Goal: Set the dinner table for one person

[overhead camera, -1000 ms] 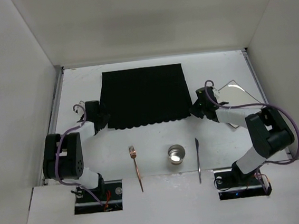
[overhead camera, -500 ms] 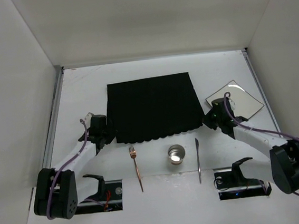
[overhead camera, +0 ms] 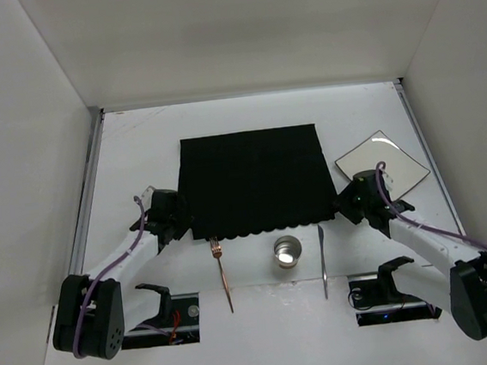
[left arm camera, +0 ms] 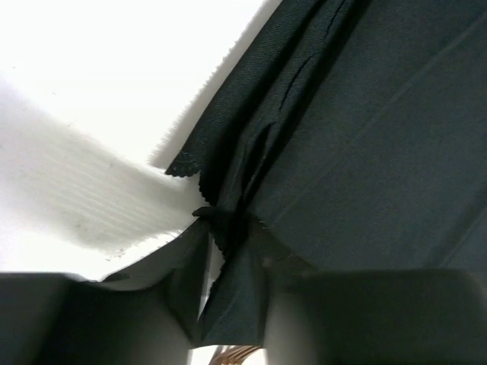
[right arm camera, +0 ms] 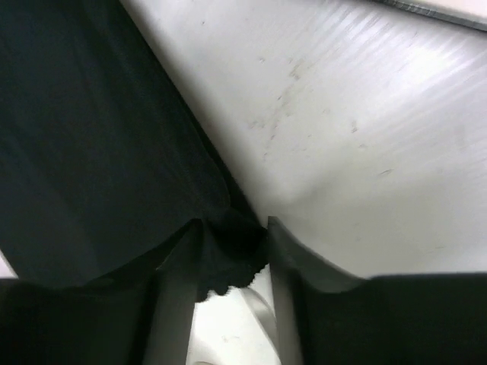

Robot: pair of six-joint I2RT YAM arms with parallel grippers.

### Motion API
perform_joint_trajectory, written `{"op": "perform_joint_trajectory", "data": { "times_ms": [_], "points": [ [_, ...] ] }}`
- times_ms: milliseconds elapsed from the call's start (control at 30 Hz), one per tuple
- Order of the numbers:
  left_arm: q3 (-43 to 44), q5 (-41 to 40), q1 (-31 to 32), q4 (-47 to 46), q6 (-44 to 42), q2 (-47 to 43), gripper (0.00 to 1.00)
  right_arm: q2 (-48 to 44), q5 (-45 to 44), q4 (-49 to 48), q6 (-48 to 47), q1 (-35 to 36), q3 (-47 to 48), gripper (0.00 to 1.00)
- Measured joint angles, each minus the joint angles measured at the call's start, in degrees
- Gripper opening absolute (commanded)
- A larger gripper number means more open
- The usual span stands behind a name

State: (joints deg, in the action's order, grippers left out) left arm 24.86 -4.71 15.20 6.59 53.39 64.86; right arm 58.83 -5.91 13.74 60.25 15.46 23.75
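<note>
The dinner table (overhead camera: 136, 141) is a flat white top. A black scallop-edged placemat (overhead camera: 253, 177) lies flat on its middle. My left gripper (overhead camera: 178, 220) is low at the mat's near-left corner. In the left wrist view that corner (left arm camera: 232, 251) is bunched between the parted jaws of the left gripper (left arm camera: 228, 228), with a sliver of table showing beside it. My right gripper (overhead camera: 346, 203) is at the near-right corner. The right wrist view shows this gripper (right arm camera: 230, 228) open, with the scalloped corner (right arm camera: 228, 258) lying loose between its fingers.
A copper fork (overhead camera: 222, 271), a metal cup (overhead camera: 287, 251) and a knife (overhead camera: 322, 261) lie in a row just in front of the mat. A square white plate (overhead camera: 382, 165) sits to the mat's right, behind my right arm. White walls enclose the table.
Both arms have drawn the placemat toward the near edge and a little right, stretching it flat. Both grippers, shut on its corners before, have parted their jaws.
</note>
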Motion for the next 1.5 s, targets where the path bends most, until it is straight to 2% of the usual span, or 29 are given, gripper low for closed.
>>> {"op": "perform_joint_trajectory", "data": {
  "times_ms": [67, 133, 200, 333, 500, 667, 767, 867, 1000, 1267, 1500],
  "points": [
    [0.00, -0.28, -0.07, 0.46, 0.11, -0.13, 0.36, -0.81, -0.35, 0.83, -0.52, -0.26, 0.07, 0.70],
    [0.04, -0.46, -0.50, 0.98, -0.04, -1.09, 0.42, -2.08, -0.42, 1.99, -1.25, -0.42, 0.37, 0.75],
    [0.39, -0.72, -1.40, 2.64, -0.28, -2.89, 0.43, -3.69, -0.39, 3.43, -1.88, -0.44, 1.20, 0.77],
    [4.63, -1.86, -3.06, 6.64, -1.62, -6.25, 0.43, -9.01, -0.07, 4.33, -2.43, -2.62, 2.75, 0.76],
    [12.96, -3.98, -1.55, 8.07, -3.02, -6.84, 0.38, -14.27, 0.37, 4.55, -1.97, -12.83, 3.21, 0.72],
    [18.91, -5.22, 6.80, 7.82, -3.54, -4.04, 0.23, -18.56, 0.57, 7.45, -1.60, -27.85, 3.21, 0.64],
    [20.50, -5.20, 12.39, 7.17, -4.20, -1.62, 0.22, -19.37, 0.26, 8.39, -1.79, -35.52, 2.82, 0.60],
    [20.57, -4.90, 15.91, 6.97, -4.92, -0.48, 0.22, -18.60, 0.61, 8.41, -2.01, -39.74, 0.94, 0.59],
    [20.57, -4.66, 16.55, 6.95, -5.66, -0.13, 0.26, -17.97, 1.97, 8.39, -2.08, -41.83, -2.56, 0.59],
    [20.57, -3.43, 16.17, 6.78, -6.95, 0.22, 0.27, -18.34, 8.17, 4.83, -1.81, -42.12, -9.29, 0.61],
    [20.57, -2.58, 16.48, 5.31, -7.26, 2.27, 0.27, -18.88, 10.21, 1.05, -0.79, -42.23, -11.80, 0.59]
  ]
}}
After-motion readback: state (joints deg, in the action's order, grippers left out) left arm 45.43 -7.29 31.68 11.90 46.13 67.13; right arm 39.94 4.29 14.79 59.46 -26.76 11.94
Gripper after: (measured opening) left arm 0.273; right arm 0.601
